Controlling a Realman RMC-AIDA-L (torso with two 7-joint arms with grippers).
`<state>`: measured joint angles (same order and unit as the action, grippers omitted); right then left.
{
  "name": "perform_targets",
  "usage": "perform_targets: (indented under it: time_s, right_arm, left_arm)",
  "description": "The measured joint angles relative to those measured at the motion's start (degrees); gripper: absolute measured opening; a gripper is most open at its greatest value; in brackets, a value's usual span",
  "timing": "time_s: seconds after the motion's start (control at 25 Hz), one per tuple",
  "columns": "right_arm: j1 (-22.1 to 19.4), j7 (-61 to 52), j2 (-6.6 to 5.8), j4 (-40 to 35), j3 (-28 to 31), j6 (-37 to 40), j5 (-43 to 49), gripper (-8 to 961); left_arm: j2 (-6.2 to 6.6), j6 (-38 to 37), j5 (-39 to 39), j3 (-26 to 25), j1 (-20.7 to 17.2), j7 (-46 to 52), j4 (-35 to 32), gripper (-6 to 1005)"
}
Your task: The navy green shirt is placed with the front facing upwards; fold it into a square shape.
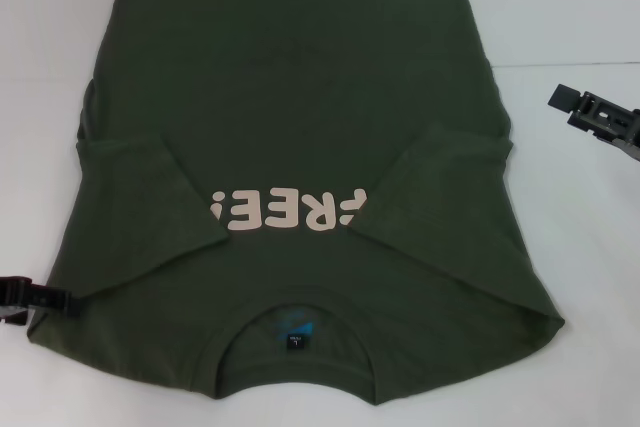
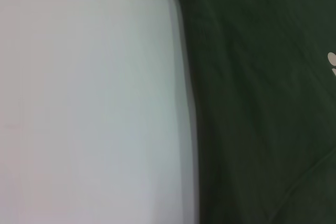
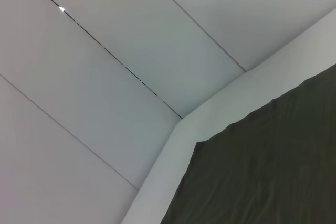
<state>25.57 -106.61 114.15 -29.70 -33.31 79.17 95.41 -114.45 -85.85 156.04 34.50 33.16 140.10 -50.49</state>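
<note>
Left pincer (image 1: 40,299) low at navy green shirt (image 1: 300,97) edge, right pincer (image 1: 600,115) raised aside, grip states unclear

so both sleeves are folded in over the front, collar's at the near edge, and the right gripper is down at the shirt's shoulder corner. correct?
Wrong on the gripper. The head view shows the left gripper at the shoulder corner of the shirt; the right gripper hangs off to the side, clear of the cloth. The rest holds: both sleeves are folded in over the front, and the collar is at the near edge.
</note>
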Motion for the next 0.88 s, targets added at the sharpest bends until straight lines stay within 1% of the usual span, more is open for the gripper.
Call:
perform_targets:
  time_s: [0.28, 0.56, 0.88]
  right_arm:
    - [0.0, 0.0, 0.00, 0.0, 0.0, -0.3, 0.4, 945]
    - [0.0, 0.0, 0.00, 0.0, 0.0, -0.4, 0.5, 945]
    - [0.0, 0.0, 0.00, 0.0, 0.0, -0.4, 0.5, 945]
  left_arm:
    - [-0.07, -0.6, -0.5, -0.2, 0.3, 0.0, 0.4, 847]
    - [0.42, -1.7, -0.6, -0.9, 1.2, 0.0, 2.3, 847]
    - [1.80, -3.1, -1.7, -4.0, 2.7, -0.1, 6.2, 847]
